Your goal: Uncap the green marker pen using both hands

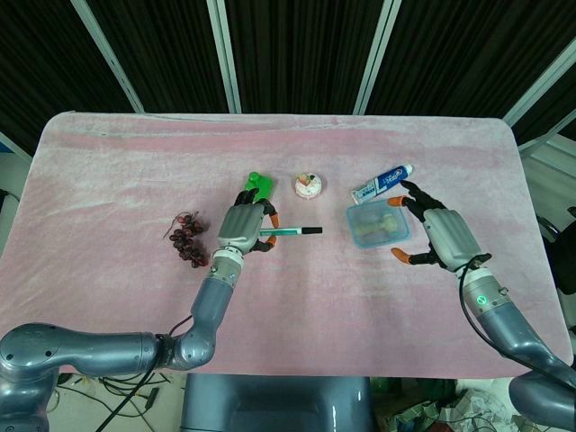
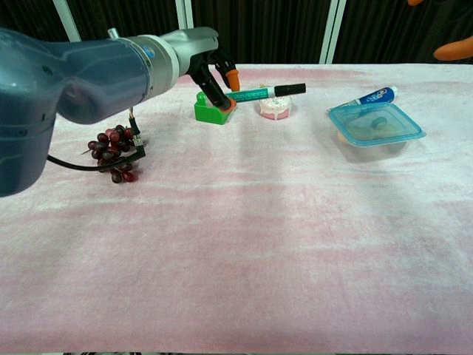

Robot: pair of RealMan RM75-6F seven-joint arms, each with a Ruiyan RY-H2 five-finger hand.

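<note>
Altogether one green marker pen (image 1: 290, 231), two robot hands, left robot hand (image 1: 243, 229) gripping it.

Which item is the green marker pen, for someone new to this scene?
Start at the pink cloth-covered table and find the robot's left hand, raised near the middle. The green marker pen is the slim stick it holds, black cap pointing toward the lidded plastic container. Nothing else there is long, thin and lifted.
</note>
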